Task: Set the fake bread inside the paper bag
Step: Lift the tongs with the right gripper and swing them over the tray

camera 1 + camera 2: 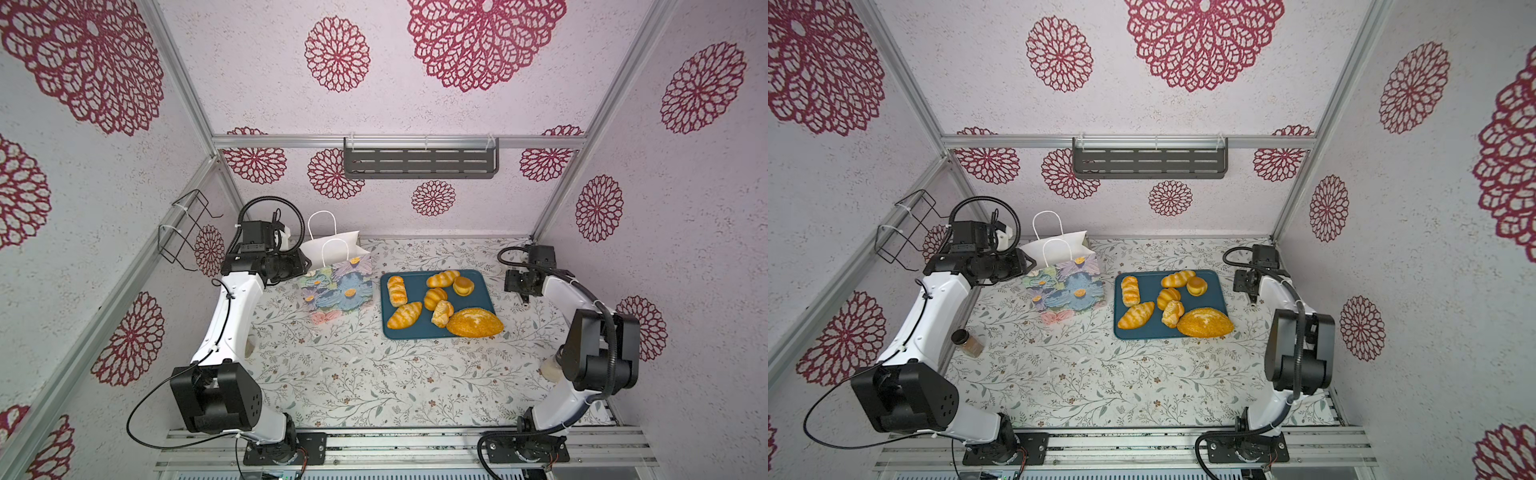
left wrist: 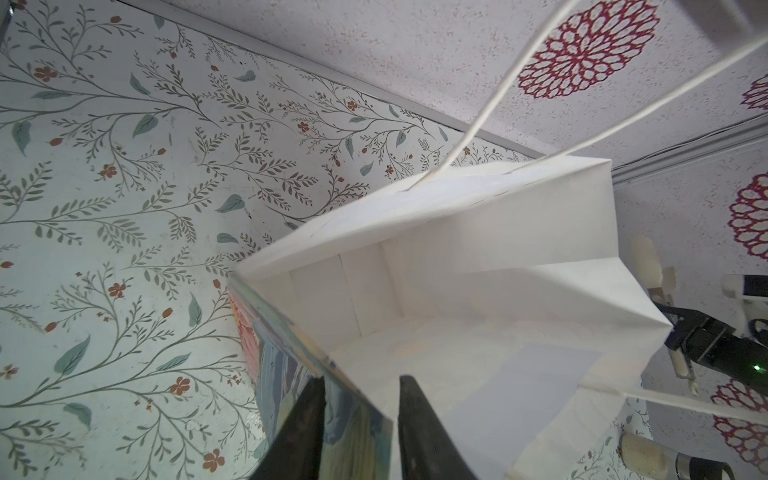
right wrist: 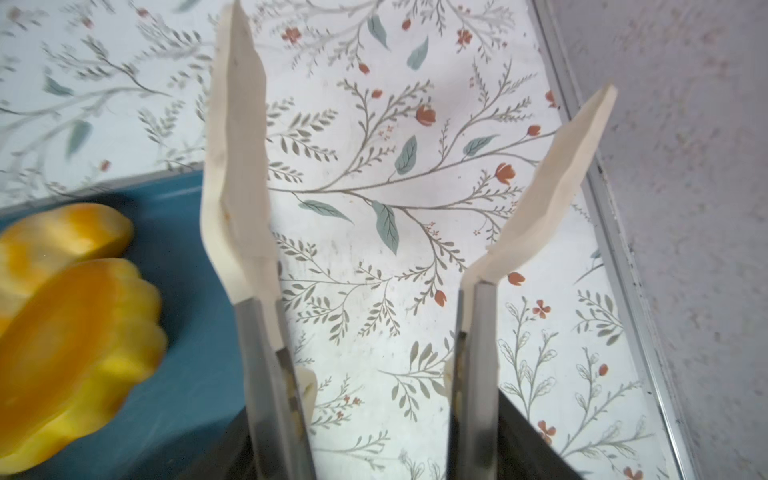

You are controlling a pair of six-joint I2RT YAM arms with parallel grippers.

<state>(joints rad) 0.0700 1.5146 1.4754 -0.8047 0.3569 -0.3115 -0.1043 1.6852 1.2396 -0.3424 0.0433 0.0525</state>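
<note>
Finding: all seven pieces of glossy golden-yellow fake bread lie on the flat teal tray at mid-tabletop. None is in the upright flower-printed paper bag, which stands just left of the tray toward the far left corner. The left wrist view shows its white interior empty, so the task is judged unstarted. The left gripper has its jaws partly apart, one dark finger outside the bag's printed wall and one inside. A gap shows on either side, so it straddles the rim without visibly pinching it. The right gripper is closed onto the metal arms of cream-tipped tongs. Their tips stand apart with nothing between them, over the leaf-printed tabletop just right of the tray and nearest the round bun. Hazards, as judged:

- The breads look slick and the tong tips smooth, so a shallow or off-centre pinch could squirt a piece out.
- The pieces lie crowded, so closing on one may nudge its neighbour.
- The large oval loaf overhangs the tray's near right edge and may be too wide for the tongs.
- The carry crosses the whole tray.
- The white cord handles stand above the bag mouth and could snag the tips.
- A bag not firmly held could tip or slide if bumped.
</note>
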